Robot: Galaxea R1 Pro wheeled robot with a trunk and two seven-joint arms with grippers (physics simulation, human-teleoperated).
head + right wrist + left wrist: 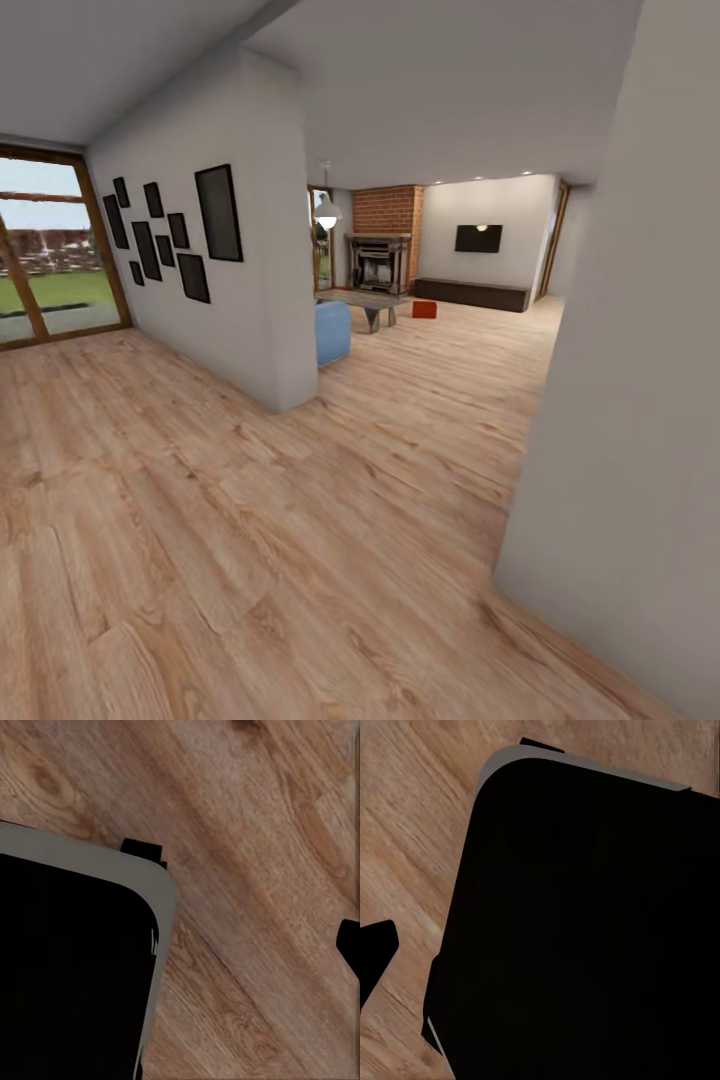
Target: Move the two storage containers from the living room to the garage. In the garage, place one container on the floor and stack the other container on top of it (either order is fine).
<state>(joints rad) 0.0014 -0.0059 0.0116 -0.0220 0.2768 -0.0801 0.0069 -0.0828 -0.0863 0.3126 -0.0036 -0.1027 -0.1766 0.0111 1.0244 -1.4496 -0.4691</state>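
Gleaming red-orange, a boxy storage container sits on wood planks.

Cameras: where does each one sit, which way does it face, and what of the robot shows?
Head view: on the head, facing forward across the wood-plank floor toward the brick fireplace and one red-orange container.
Left wrist view: points down at floor; black robot body shows.
Right wrist view: points down at floor; black robot body shows.
Shared: plank floor.
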